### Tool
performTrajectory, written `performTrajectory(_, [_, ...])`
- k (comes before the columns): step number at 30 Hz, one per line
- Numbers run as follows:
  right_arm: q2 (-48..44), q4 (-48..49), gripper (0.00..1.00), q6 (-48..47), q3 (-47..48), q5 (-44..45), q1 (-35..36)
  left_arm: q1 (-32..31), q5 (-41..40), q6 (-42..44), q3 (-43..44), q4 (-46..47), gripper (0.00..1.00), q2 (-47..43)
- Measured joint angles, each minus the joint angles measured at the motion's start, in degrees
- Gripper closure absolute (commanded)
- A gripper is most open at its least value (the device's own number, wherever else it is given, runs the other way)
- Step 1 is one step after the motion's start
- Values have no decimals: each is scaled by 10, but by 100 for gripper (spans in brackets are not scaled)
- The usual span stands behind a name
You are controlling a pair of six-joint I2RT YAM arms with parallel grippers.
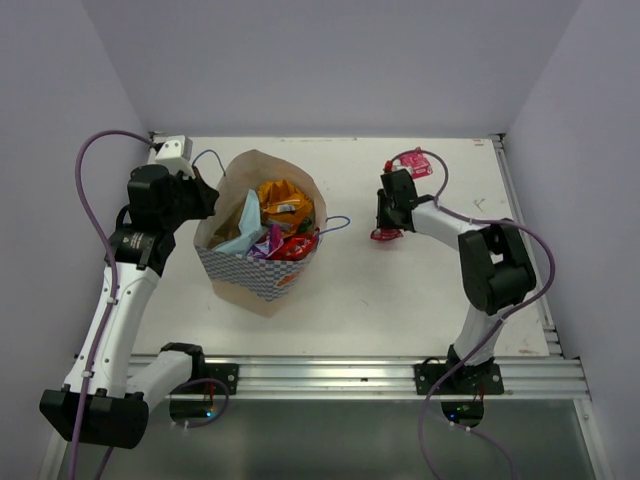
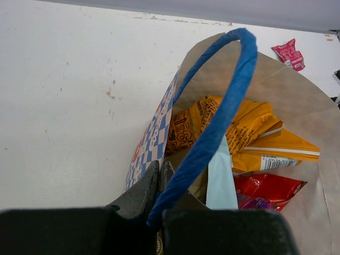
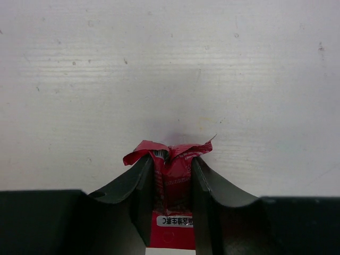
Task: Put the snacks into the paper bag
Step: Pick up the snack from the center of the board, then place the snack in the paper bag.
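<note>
Several crinkly foil snacks [image 1: 272,222] sitting inside checkered tan paper bag [image 1: 262,280], left gripper [image 2: 160,183] pinching its blue cord handle [image 2: 215,127]. Right gripper [image 3: 171,172] clamping small red packet [image 3: 171,183] right of bag; pink packet [image 1: 417,164] beyond awaiting.

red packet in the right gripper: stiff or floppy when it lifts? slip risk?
Probably floppy: the red packet is thin foil, already crumpled and flared above the fingers of the right gripper. Likely light, being small and flat. Slip risk seems moderate: the foil looks glossy, but the jaws pinch it across its middle, so it should lift and droop at the ends.
</note>
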Motion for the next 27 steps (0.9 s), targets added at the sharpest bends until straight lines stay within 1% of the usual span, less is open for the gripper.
performTrajectory(3, [-34,-9,74,-12,0,1,1,0,0,0,0,0,99,0])
performTrajectory(8, [-122,-30,75,-37,21,2,5,0,0,0,0,0,99,0])
performTrajectory(14, [-202,-40,74,-78,115,8,40,0,0,0,0,0,99,0])
performTrajectory(17, [-220,-37,71,-99,156,13,67,0,0,0,0,0,99,0])
performTrajectory(23, [-221,-43,71,-142,236,11,128,0,0,0,0,0,99,0])
performTrajectory(27, [-221,-35,71,-166,256,0,177,0,0,0,0,0,99,0])
